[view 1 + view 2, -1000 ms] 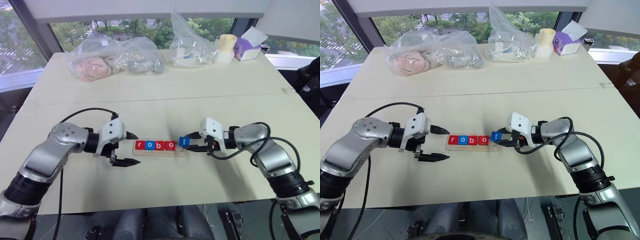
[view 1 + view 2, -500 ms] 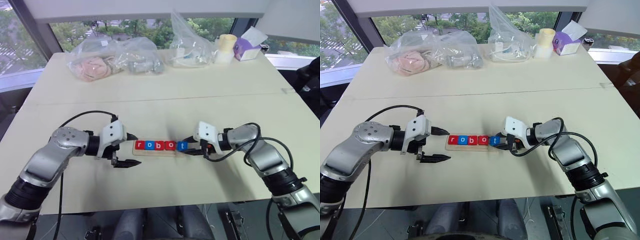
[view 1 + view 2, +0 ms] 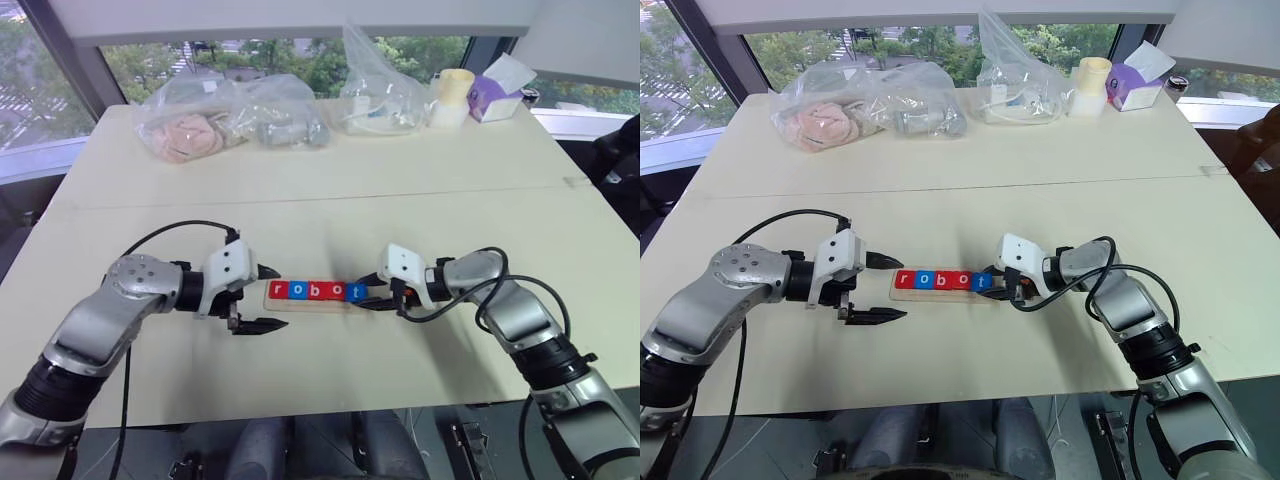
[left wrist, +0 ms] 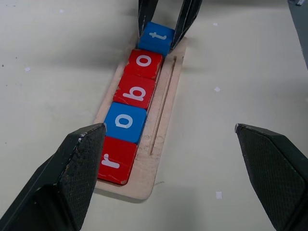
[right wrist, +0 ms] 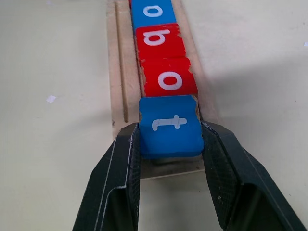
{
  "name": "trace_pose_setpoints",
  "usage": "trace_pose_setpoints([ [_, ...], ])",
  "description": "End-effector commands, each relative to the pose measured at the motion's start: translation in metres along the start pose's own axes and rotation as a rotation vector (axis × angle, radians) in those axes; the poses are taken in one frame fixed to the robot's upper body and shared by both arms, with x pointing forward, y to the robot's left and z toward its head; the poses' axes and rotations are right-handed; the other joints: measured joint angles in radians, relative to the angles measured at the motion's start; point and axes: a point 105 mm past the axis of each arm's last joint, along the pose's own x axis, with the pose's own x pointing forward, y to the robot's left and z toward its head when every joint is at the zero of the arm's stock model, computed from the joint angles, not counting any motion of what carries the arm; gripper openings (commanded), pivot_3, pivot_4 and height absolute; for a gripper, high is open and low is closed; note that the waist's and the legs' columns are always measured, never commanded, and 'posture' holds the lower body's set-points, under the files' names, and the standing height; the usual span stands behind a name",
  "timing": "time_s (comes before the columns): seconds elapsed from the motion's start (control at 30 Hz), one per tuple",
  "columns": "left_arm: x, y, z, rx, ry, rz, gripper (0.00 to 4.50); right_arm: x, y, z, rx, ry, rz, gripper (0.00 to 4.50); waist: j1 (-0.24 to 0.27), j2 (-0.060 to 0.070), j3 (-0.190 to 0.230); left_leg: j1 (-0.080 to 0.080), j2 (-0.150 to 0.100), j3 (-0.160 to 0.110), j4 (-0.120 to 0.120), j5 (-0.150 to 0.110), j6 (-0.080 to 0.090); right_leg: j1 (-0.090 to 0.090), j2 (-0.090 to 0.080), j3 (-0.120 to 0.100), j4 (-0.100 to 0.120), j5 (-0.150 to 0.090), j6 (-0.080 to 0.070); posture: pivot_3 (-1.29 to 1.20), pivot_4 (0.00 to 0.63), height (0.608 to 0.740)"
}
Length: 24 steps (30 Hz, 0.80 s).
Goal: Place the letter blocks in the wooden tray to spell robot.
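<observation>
Spanning beneath big windows (image 3: 60, 70), a cream table (image 3: 330, 200) holds bags (image 3: 230, 125).

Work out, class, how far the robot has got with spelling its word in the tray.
Done: r, o, b, o sit in a row in the wooden tray. In hand: the right gripper is shut on the blue t block at the row's end. Left: release it. The left gripper hangs open by the r end.

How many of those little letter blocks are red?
3. All sit in the wooden tray: the r block at one end, and the b block and second o block side by side, just before the blue t block. None seems hidden.
</observation>
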Motion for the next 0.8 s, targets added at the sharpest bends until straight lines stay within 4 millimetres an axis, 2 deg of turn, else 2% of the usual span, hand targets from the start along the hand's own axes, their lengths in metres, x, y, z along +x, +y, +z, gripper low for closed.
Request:
trace_pose_setpoints([
  [0.03, -0.003, 0.001, 0.011, 0.033, -0.026, 0.017, 4.5, -0.002, -0.005, 0.011, -0.045, -0.025, -0.016, 1.71, 0.0, 0.0, 0.0, 0.0, 0.0, 0.0, 0.0, 0.0, 0.0, 0.0, 0.0, 0.0, 0.0, 0.0, 0.0, 0.0, 0.15, 0.74],
  [0.13, -0.003, 0.002, 0.011, 0.03, -0.026, 0.019, 4.5, -0.002, -0.009, 0.013, -0.047, -0.043, -0.045, 2.66, 0.0, 0.0, 0.0, 0.0, 0.0, 0.0, 0.0, 0.0, 0.0, 0.0, 0.0, 0.0, 0.0, 0.0, 0.0, 0.0, 0.15, 0.74],
  [0.23, -0.003, 0.002, 0.011, 0.028, -0.026, 0.021, 4.5, -0.006, -0.017, 0.024, -0.06, -0.083, -0.091, 4.21, -0.001, 0.0, 0.0, 0.0, 0.0, 0.0, 0.0, 0.0, 0.0, 0.0, 0.0, 0.0, 0.0, 0.0, 0.0, 0.0, 0.15, 0.74],
  [0.27, -0.003, 0.002, 0.011, 0.027, -0.025, 0.021, 4.5, -0.01, -0.019, 0.029, -0.062, -0.1, -0.108, 4.37, -0.001, 0.0, 0.0, 0.0, 0.0, 0.0, 0.0, 0.0, 0.0, 0.0, 0.0, 0.0, 0.0, 0.0, 0.0, 0.0, 0.15, 0.74],
  [0.4, -0.003, 0.003, 0.011, 0.026, -0.025, 0.025, 4.5, -0.025, -0.03, 0.044, -0.061, -0.147, -0.19, 4.37, 0.0, 0.0, 0.0, 0.0, 0.0, 0.0, 0.0, 0.0, 0.0, 0.0, 0.0, 0.0, 0.0, 0.0, 0.001, 0.0, 0.15, 0.74],
  [0.5, -0.004, 0.003, 0.012, 0.025, -0.024, 0.027, 4.5, -0.034, -0.031, 0.041, -0.083, -0.128, -0.223, 4.37, 0.002, 0.0, 0.0, 0.0, 0.0, 0.0, 0.0, 0.0, 0.0, 0.0, 0.0, 0.0, 0.0, 0.0, 0.001, 0.0, 0.15, 0.74],
  [0.63, -0.006, 0.006, 0.009, 0.018, -0.017, 0.028, 4.5, -0.042, -0.016, 0.023, -0.099, -0.05, -0.209, 4.37, 0.003, 0.0, 0.0, 0.0, 0.0, 0.0, 0.0, 0.0, 0.0, 0.001, 0.0, 0.0, 0.0, 0.0, 0.0, 0.0, 0.15, 0.74],
  [0.8, -0.005, 0.007, 0.008, 0.017, -0.019, 0.02, 4.5, -0.04, -0.018, 0.008, -0.096, -0.01, -0.257, 4.37, -0.006, 0.0, 0.0, 0.001, 0.0, 0.0, 0.0, 0.0, 0.0, 0.001, 0.0, 0.0, 0.001, 0.0, -0.001, 0.0, 0.15, 0.74],
])
